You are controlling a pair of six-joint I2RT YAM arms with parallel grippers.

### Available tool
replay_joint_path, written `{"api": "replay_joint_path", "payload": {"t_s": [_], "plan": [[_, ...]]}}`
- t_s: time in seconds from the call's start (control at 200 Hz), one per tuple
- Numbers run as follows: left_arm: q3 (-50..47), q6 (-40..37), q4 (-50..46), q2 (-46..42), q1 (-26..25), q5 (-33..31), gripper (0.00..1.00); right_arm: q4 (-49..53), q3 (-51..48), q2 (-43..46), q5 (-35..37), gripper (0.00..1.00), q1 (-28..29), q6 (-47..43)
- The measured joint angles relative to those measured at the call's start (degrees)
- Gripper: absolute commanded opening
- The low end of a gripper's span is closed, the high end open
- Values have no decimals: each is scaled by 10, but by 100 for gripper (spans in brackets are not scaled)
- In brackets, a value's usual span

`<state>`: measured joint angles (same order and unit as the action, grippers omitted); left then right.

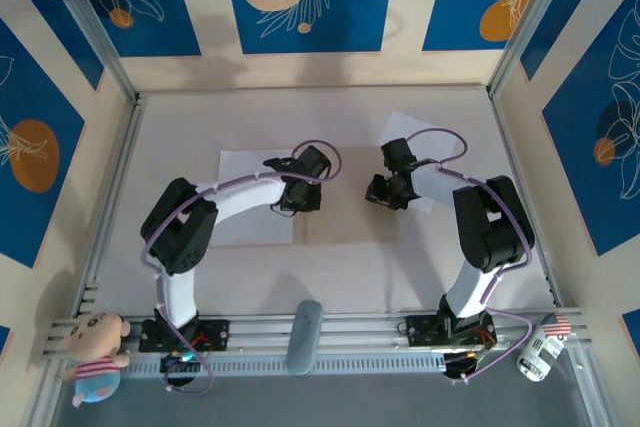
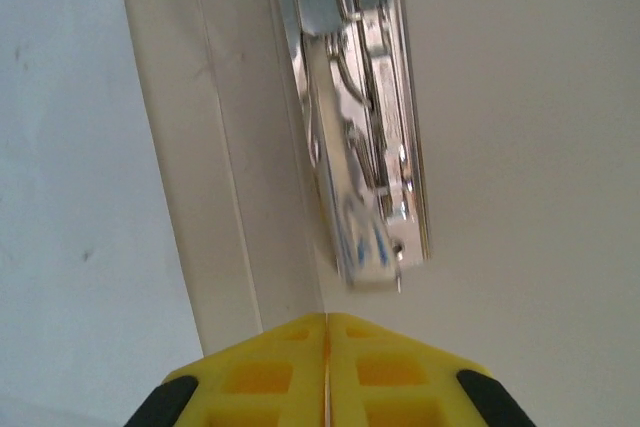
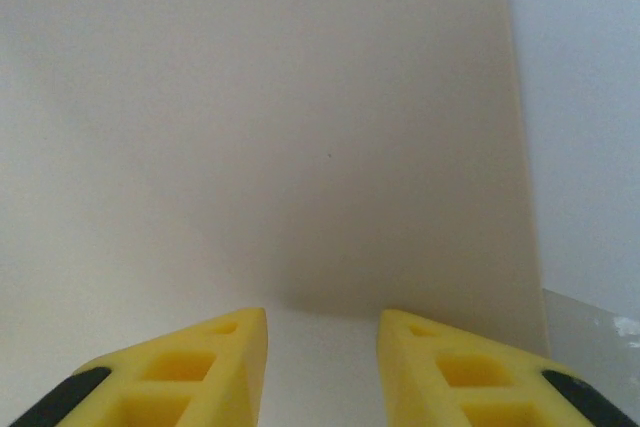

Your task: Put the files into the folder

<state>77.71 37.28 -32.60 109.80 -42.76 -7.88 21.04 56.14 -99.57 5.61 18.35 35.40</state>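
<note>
My left tool (image 2: pixel 327 319) was pressed together at the folder (image 1: pixel 345 229) mid-table, beside its metal clip (image 2: pixel 360 117). My right tool (image 3: pixel 322 319) hung apart over the panel. One file (image 1: pixel 240 175) lay just left. I judged it best to move slowly and avoid the clip.

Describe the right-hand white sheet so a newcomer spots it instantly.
On the beige table, look right and toward the back, just beyond the right gripper: a white sheet lies flat there. The other white sheet, under the left arm, sits square to the table; this one is skewed.
</note>
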Motion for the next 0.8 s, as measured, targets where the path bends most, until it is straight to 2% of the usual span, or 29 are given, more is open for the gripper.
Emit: {"api": "replay_joint_path", "payload": {"t_s": [0.34, 0.6, 0.8], "plan": [[108, -25, -9, 47, 33, -21, 6, 0, 0, 0, 0, 36, 1, 0], [152, -34, -28, 96, 60, -13, 8, 0, 1, 0, 0, 36, 1, 0], [189, -43, -46, 97, 65, -12, 17, 1, 2, 0, 0, 36, 1, 0]]}}
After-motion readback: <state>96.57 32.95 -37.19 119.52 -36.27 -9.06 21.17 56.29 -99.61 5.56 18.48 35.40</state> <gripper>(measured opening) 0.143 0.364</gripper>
